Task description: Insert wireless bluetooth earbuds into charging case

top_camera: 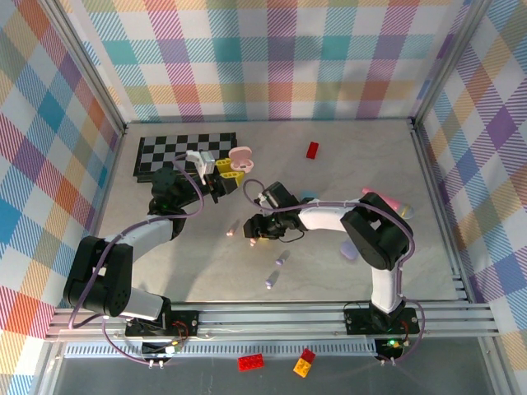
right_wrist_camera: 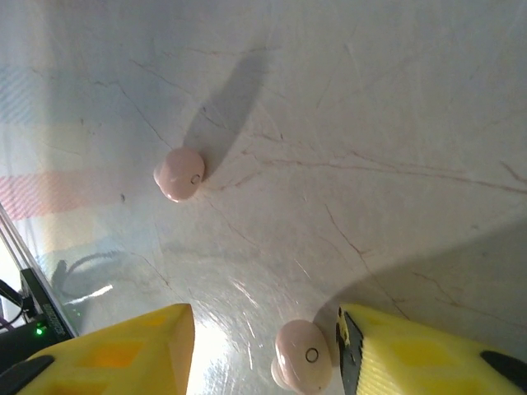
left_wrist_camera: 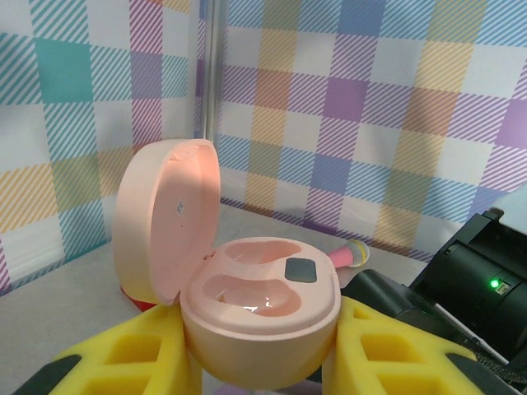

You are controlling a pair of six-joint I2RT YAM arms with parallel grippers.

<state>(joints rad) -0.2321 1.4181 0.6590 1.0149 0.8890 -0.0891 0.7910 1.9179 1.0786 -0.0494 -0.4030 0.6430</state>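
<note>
Picking up the first bud is judged to be the step in hand, since nothing is seated in the case yet. In the overhead view the pink charging case is seen in the upper middle of the frame, just beside the right edge of the checkered mat, and it is clamped between the yellow fingers of the left gripper. In the left wrist view the case is shown low in the centre with its lid swung upright at the left and both wells bare. At the bottom of the right wrist view the right gripper is shown with its yellow fingers spread wide and nothing held. A pink earbud lies on the marbled table between them, just beside the right-hand finger. A second pink earbud lies at the left centre of that frame, apart from both fingers. In the overhead view a purple earbud and another purple earbud are seen in the lower centre, well apart from the case. For the next move the right gripper is expected to be centred over the near bud, so that it is not nudged away by the finger beside it. It would then be lowered and closed gently on the small glossy shell. Which well suits this bud cannot be told.
</note>
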